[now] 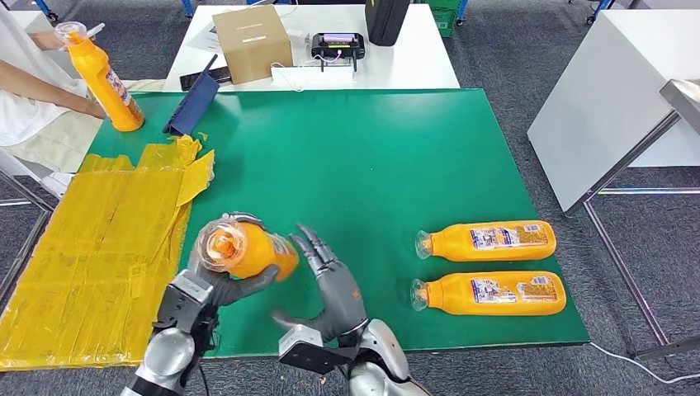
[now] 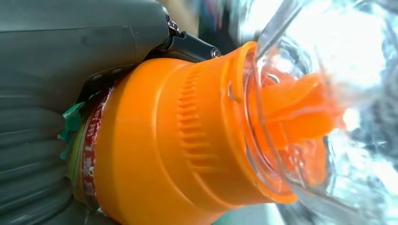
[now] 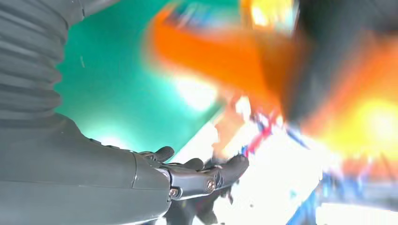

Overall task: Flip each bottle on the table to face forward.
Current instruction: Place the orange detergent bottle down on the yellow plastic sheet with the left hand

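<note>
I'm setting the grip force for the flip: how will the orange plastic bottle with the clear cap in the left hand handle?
The orange plastic bottle looks rigid, so the left hand probably won't crush it. Its smooth rounded body may slip or twist. Its clear cap looks thin; grip the body instead.

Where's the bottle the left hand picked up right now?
In the head view the held bottle sits in the left hand above the green mat's near-left area, beside the yellow sheet, the right hand alongside.

Your right wrist view is smeared with blur; the held bottle [image 1: 244, 250] hides most of the left hand's fingers [image 1: 244, 286].
</note>
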Controlling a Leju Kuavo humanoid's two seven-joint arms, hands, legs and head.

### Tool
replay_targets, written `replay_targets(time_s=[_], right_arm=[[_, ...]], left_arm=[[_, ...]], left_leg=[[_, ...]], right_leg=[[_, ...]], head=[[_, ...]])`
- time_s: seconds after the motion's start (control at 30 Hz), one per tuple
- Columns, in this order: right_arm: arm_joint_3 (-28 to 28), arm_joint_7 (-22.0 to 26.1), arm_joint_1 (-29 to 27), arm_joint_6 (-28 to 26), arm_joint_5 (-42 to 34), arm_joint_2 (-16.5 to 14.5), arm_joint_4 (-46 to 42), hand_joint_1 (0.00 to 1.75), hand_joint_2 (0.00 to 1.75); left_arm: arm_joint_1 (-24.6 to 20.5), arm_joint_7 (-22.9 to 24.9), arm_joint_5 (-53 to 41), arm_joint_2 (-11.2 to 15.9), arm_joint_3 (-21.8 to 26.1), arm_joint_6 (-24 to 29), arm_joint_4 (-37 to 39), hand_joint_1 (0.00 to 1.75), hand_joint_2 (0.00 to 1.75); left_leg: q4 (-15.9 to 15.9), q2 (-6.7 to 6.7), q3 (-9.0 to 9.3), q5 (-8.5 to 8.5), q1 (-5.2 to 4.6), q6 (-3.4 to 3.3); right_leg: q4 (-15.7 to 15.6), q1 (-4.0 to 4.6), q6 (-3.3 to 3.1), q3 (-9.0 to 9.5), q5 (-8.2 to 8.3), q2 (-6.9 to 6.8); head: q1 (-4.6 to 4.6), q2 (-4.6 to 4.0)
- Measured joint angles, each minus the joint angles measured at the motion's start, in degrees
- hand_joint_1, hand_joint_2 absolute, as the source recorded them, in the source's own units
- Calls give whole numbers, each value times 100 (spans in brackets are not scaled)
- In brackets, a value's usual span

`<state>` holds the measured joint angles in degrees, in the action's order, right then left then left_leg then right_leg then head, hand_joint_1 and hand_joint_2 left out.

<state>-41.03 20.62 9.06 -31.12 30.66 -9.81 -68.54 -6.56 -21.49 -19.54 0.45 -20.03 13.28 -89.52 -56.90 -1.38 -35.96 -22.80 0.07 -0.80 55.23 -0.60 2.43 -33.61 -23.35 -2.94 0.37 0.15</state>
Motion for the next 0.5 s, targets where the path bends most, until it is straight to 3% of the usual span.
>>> replay_targets(time_s=[0.1, 0.17, 0.33, 0.5], right_arm=[[428, 14, -377, -191, 33, 103, -887, 0, 175], [730, 32, -610, -249, 92, 158, -1443, 0, 175], [1263, 68, -948, -250, 191, 236, -2369, 0, 175], [1519, 102, -1004, -264, 192, 254, -2846, 0, 175]], left_arm=[[-146, 633, -2291, 169, 107, 979, -94, 175, 175], [-301, 1273, -3848, 337, 153, 1121, -103, 175, 175], [-796, 2538, -6120, 703, 213, 654, 235, 175, 175], [-1500, 3579, -6980, 1064, -41, 55, 1339, 175, 175]], left_leg=[[0, 4, -1, 0, 0, 0], [0, 5, -1, 0, 0, 0], [0, 2, 0, 4, 0, 0], [0, -2, 1, 10, 1, 2]], right_leg=[[0, 0, 0, 0, 0, -2], [0, 0, 0, 0, 0, -1], [0, 1, -1, -3, 3, 0], [1, 1, -8, -5, 11, 1]], head=[[0, 0], [0, 0], [0, 0], [0, 0]])
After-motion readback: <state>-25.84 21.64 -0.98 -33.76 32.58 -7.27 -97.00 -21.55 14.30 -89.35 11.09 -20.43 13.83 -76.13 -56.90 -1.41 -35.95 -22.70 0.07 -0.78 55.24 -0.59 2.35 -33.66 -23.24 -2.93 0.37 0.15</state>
